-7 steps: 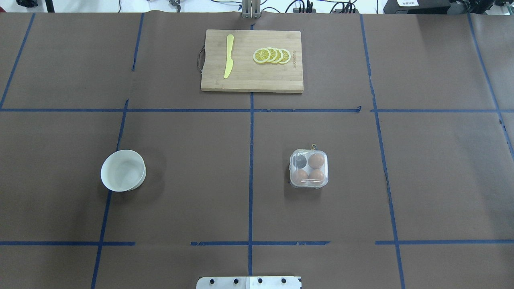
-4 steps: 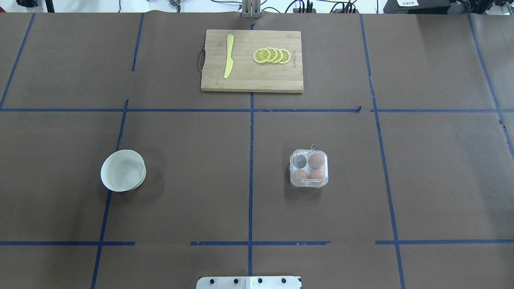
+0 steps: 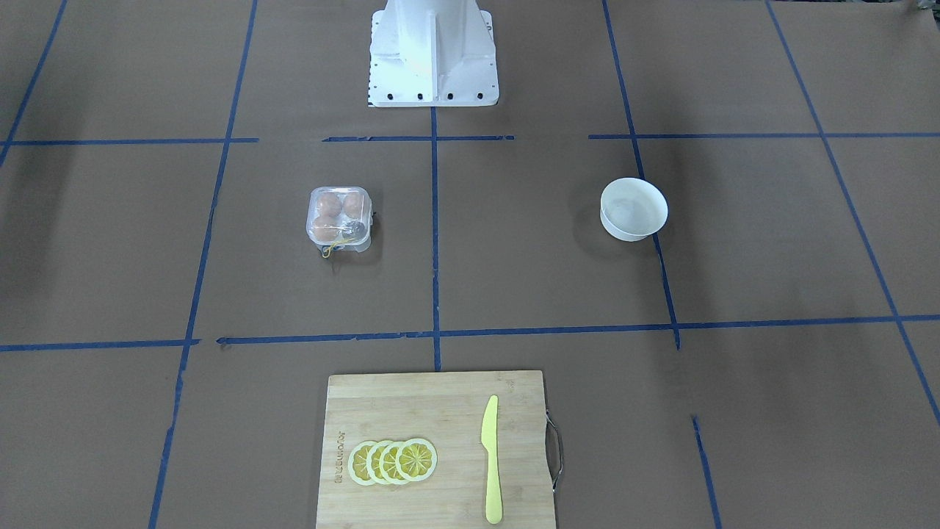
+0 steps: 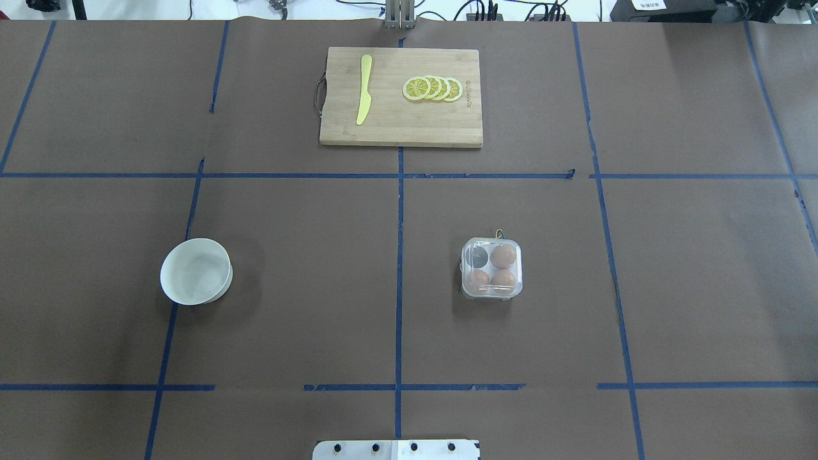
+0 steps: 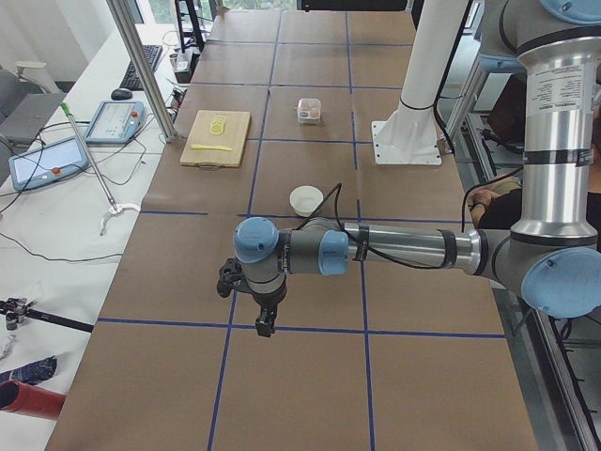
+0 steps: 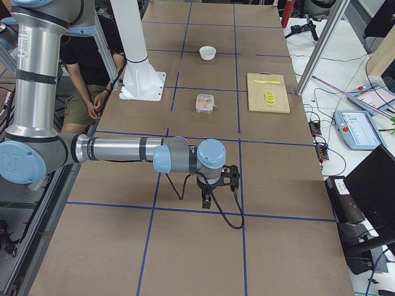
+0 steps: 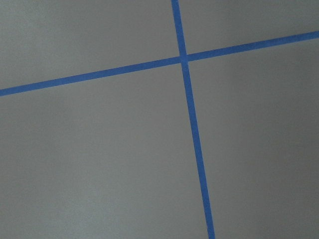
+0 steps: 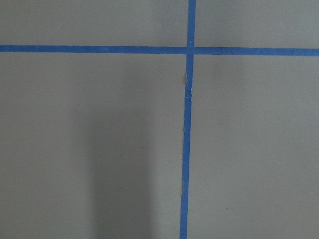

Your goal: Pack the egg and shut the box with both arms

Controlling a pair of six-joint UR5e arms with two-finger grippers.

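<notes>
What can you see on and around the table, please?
egg carton: one, clear, robot's right side
eggs: three, brown, inside the carton
bowl: one, white, robot's left side
cutting board: one, bamboo, far centre
knife: one, yellow, on the board
lemon slices: four, yellow, on the board
pedestal: one, white, near centre edge
left arm, left pincer: one, silver-grey, over bare table, left end
right arm, right pincer: one, silver-grey, over bare table, right end

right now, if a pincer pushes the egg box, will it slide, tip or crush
The box is thin clear plastic, so its walls would probably flex under a squeeze. It sits low and square with three eggs inside, so it likely slides rather than tips. A hard knock might crack the eggs.
</notes>
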